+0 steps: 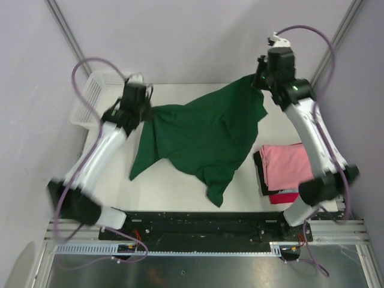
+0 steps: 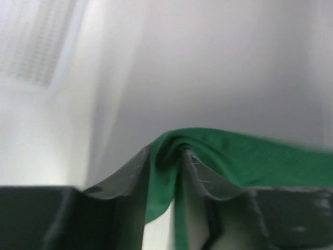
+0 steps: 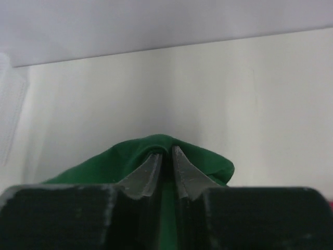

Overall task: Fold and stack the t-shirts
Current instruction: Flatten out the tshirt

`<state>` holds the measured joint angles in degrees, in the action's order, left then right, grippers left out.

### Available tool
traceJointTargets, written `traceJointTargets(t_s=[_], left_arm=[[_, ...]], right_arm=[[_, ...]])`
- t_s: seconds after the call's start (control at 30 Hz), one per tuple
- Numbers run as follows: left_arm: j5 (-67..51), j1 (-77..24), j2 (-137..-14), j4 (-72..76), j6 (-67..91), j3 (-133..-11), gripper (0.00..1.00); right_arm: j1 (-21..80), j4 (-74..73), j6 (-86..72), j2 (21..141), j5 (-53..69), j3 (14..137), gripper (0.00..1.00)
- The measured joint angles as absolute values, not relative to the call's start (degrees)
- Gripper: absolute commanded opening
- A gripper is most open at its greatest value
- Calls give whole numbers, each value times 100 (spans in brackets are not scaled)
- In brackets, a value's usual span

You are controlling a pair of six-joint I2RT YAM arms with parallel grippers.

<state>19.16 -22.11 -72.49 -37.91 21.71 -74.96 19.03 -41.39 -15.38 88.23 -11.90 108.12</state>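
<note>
Green t-shirt (image 1: 204,135) gripped by left fingers (image 2: 125,177), right fingers (image 3: 143,177), outside basket (image 1: 90,96).

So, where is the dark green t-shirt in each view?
Top external: dark green t-shirt, centre, stretched between the two arms.
Left wrist: lower middle and right, pinched by left gripper.
Right wrist: lower centre, pinched by right gripper.
Shared landmark: white mesh basket, left side of every view.

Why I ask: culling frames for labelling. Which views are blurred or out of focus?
Top external: the left arm smears with motion blur near its elbow; the green t-shirt is sharp. Left wrist: soft throughout, the basket washed out, the fingers hazy. Right wrist: fingers fairly crisp, lighting even, no glare.
</note>
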Motion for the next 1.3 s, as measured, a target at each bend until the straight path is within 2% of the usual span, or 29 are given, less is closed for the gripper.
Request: traceJointTargets(t_s=[0.03, 0.1, 0.17, 0.23, 0.3, 0.37, 0.47, 0.63, 0.8, 0.97, 1.3], left_arm=[[1728, -1992, -7968, -3765, 2156, -8025, 68], [1339, -1693, -9299, -3548, 2165, -9039, 80], [978, -1531, -10169, -3376, 2224, -9572, 84], [727, -1439, -10556, -3476, 2263, -9607, 84], [578, -1439, -10527, -3629, 2296, -9437, 82], [484, -1485, -10254, -3618, 2353, -9146, 81], [379, -1629, -9323, -3481, 2506, -8217, 80], [121, -2305, -7459, -3162, 2869, -6394, 79], [-178, -2952, -6781, -2856, 3192, -5159, 79], [-169, -3039, -6504, -2792, 3463, -4272, 79], [78, -2958, -5992, -2705, 3819, -3721, 79]], right_arm=[[1817, -4027, -1549, 9258, -1103, 10960, 44], [1667, -3848, -1621, 10208, -961, 11369, 61], [1566, -3959, -1667, 11257, -827, 12011, 72], [1507, -4178, -1730, 12057, -788, 12508, 76], [1514, -4425, -1804, 12285, -749, 12477, 77], [1575, -4471, -1975, 12033, -683, 11917, 78], [1664, -4163, -2359, 10958, -482, 10363, 78], [1940, -3747, -3157, 8506, -250, 7721, 78], [2311, -3323, -3791, 7161, -250, 5848, 78], [2268, -3044, -4165, 7028, -172, 4473, 78], [1313, -2753, -4222, 6772, -137, 3509, 78]])
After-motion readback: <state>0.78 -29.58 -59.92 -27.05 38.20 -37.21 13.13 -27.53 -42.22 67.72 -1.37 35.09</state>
